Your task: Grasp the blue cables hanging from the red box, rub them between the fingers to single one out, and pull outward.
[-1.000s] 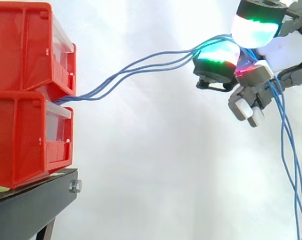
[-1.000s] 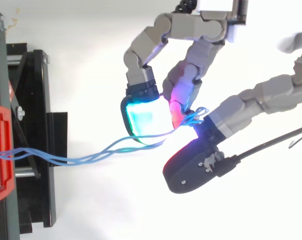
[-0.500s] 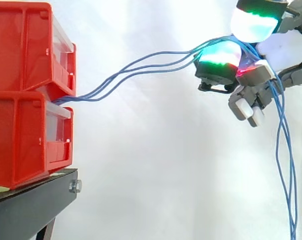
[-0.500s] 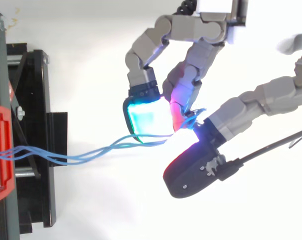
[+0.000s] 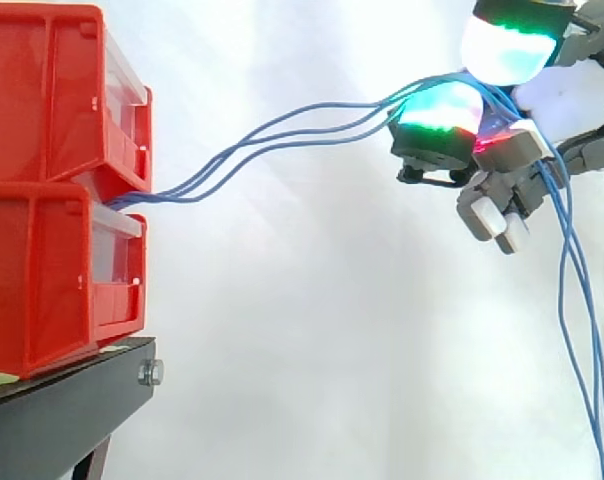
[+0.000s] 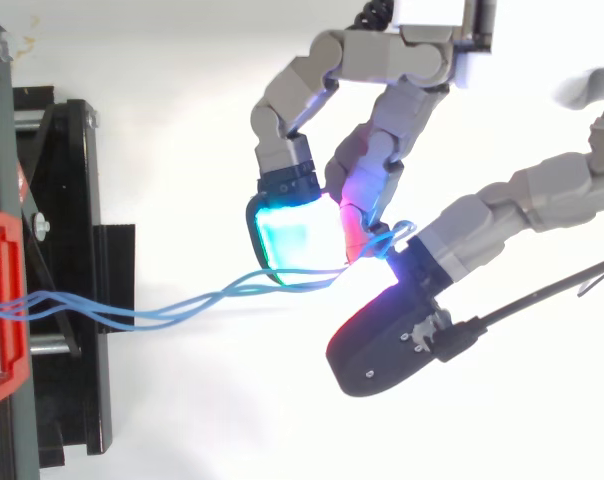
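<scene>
Three thin blue cables [image 5: 282, 133] run from the gap between the stacked red boxes [image 5: 52, 190] up and right to my hand [image 5: 502, 150]. My hand's curled fingers and thumb pinch the cables between glowing pads [image 5: 437, 112]. Past the pinch the cables' loose ends [image 5: 577, 340] hang down at the right edge. From above, the cables [image 6: 172, 312] leave the red box [image 6: 2, 300] at the left and meet the pads [image 6: 297, 238] of my hand [image 6: 382, 170], with a small loop of cable beside the thumb.
The two red boxes rest on a black stand [image 5: 72, 410] at the left, seen from above as a black frame [image 6: 67, 280]. A white curtain hangs behind. Open air lies between the boxes and my hand.
My hand has barely shifted; the thumb sits slightly lower in the top view than a second ago. The hanging cable ends have swung a little.
</scene>
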Available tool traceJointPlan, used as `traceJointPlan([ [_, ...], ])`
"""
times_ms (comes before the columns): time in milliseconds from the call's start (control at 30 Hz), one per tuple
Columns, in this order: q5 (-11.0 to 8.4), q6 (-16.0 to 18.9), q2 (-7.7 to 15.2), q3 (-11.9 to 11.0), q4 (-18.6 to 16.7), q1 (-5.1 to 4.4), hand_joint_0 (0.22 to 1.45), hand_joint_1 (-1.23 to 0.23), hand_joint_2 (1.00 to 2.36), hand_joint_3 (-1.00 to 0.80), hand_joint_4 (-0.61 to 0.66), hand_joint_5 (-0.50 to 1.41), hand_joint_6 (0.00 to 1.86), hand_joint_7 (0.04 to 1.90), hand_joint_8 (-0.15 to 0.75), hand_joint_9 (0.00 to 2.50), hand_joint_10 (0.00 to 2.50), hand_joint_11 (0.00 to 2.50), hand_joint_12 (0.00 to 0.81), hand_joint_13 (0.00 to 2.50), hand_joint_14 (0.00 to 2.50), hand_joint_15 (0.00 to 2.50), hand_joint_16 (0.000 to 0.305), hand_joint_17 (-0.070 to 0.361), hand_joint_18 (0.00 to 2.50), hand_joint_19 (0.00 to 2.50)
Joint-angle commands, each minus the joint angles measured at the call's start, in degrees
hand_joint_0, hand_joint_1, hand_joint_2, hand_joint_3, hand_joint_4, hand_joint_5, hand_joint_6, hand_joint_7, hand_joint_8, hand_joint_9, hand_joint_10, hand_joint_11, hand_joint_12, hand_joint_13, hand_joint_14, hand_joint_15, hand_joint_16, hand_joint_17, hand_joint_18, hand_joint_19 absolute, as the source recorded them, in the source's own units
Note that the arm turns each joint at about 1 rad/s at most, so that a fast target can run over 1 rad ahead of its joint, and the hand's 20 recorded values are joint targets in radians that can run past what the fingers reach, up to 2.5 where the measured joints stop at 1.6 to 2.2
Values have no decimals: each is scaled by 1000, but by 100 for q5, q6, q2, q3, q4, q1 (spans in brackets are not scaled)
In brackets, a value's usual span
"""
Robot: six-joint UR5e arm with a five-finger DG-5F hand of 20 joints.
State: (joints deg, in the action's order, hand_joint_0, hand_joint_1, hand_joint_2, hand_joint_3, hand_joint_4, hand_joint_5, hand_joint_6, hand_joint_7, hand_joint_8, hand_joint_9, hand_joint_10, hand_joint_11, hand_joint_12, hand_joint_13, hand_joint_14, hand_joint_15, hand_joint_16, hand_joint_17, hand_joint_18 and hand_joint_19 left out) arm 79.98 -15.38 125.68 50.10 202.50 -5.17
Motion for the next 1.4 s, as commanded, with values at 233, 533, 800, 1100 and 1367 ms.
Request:
traceJointPlan([
  [233,0,0,0,0,0,-1,493,-785,1000,-500,77,-149,850,1035,244,1213,22,766,353,833,27,631,51,114,699,681],
  [533,0,9,0,0,0,7,477,-774,1000,-500,84,-144,815,986,254,1213,23,764,358,834,27,632,52,117,695,685],
  [800,0,9,0,0,0,-1,527,-740,1000,-500,58,-137,801,1023,244,1229,23,774,342,845,29,635,49,109,682,700],
  [1100,0,9,0,0,0,-1,614,-798,1017,-243,23,-140,856,1134,237,1248,24,794,331,859,29,638,45,102,705,694],
  [1367,0,132,0,-9,61,-1,740,-928,1021,-220,-161,-164,919,1216,222,1193,26,800,325,856,29,615,45,100,728,634],
])
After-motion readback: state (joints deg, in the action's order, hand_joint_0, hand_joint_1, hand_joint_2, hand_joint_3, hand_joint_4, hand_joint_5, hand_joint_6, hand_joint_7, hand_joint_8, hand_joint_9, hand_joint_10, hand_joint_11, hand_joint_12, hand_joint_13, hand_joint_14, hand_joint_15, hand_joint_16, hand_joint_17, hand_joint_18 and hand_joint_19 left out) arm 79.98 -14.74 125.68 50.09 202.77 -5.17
